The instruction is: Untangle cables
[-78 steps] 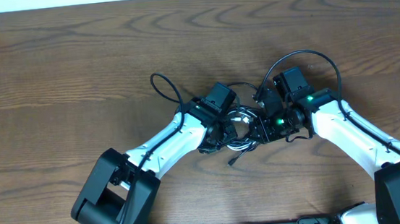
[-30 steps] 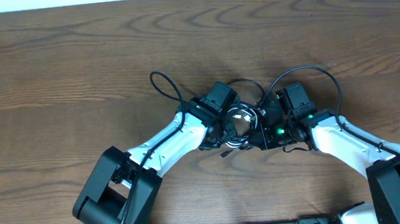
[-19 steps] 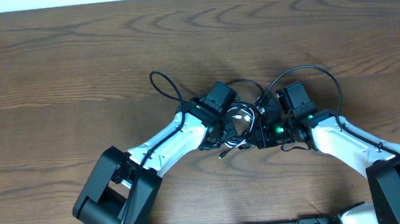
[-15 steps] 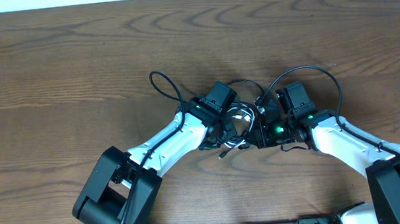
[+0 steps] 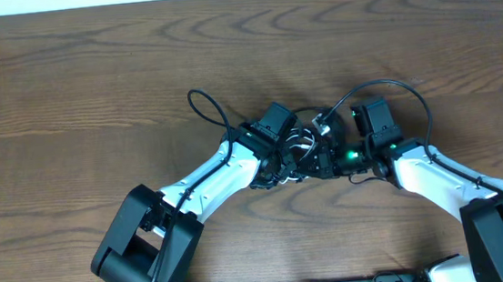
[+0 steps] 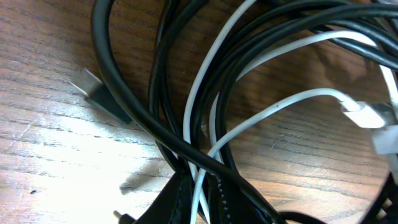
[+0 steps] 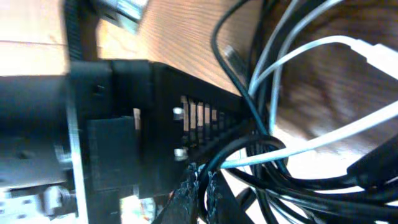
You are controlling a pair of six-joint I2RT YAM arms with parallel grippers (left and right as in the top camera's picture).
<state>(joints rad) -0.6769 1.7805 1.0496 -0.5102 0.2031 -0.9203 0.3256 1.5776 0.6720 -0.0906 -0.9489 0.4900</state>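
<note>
The cables (image 5: 303, 143) lie as one knot of thin black and white cords at the table's middle, between my two grippers. My left gripper (image 5: 285, 164) comes in from the left, and in the left wrist view this gripper (image 6: 200, 202) is slightly open around the white cable (image 6: 273, 112), with black cables (image 6: 134, 109) crossing over its fingers. A white plug (image 6: 367, 116) lies at the right. My right gripper (image 5: 326, 157) comes in from the right; in the right wrist view it (image 7: 200, 190) is shut on a thin black cable (image 7: 249, 146). The white cable (image 7: 323, 140) runs past it.
A black lead (image 5: 205, 107) loops off the left wrist, and another (image 5: 391, 86) arcs over the right wrist. A black flat plug (image 6: 93, 87) rests on the bare wooden table (image 5: 92, 91). The left arm's housing (image 7: 118, 118) sits close beside my right fingers.
The right gripper has closed on a black cable and shifted slightly left. The knot has drawn tighter, and the loose end below it was pulled in. The left gripper has held still.
</note>
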